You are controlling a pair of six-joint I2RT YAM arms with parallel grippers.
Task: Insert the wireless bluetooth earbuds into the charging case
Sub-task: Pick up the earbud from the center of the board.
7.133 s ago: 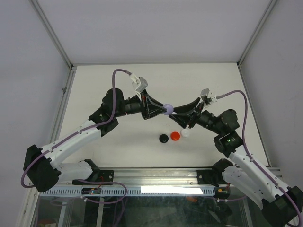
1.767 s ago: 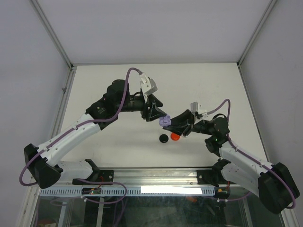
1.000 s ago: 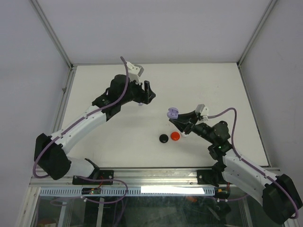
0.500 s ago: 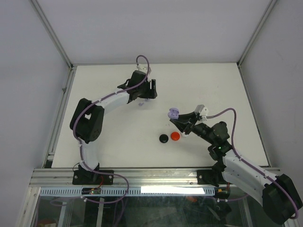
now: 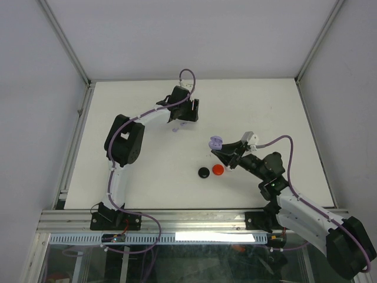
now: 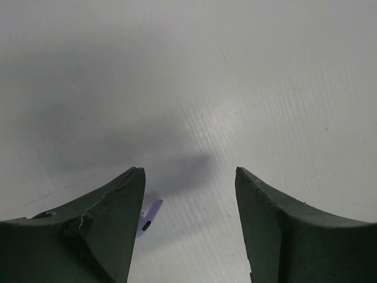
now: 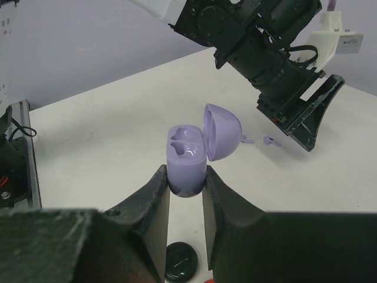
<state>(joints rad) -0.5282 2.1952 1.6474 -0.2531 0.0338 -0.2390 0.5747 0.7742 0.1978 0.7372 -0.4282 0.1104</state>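
Overhead, the white table [image 5: 147, 153] carries both arms: the left arm [image 5: 123, 141] reaches far across toward the back, and the right arm [image 5: 300, 206] bends in from the near right corner. At the far end the left gripper [image 6: 188, 172] hangs low over the table, its fingers [image 6: 112, 224] apart with only bare surface between them. The right gripper [image 7: 185, 174] is raised above the table and clamped on the lavender charging case [image 7: 187, 154], one finger on each side of the base. The case sits upright with its lid [image 7: 222, 132] swung open, and its two sockets are empty. Below it, on the table, lie a black round case [image 5: 204, 172] and a red round case [image 5: 218, 170], just beside each other. One lavender earbud [image 6: 150, 213] lies on the table just beside the inner edge of a left-gripper finger, well apart from the case; whether it touches the finger I cannot tell. A second small lavender piece [image 7: 247, 140] shows past the lid's edge, too small to make out
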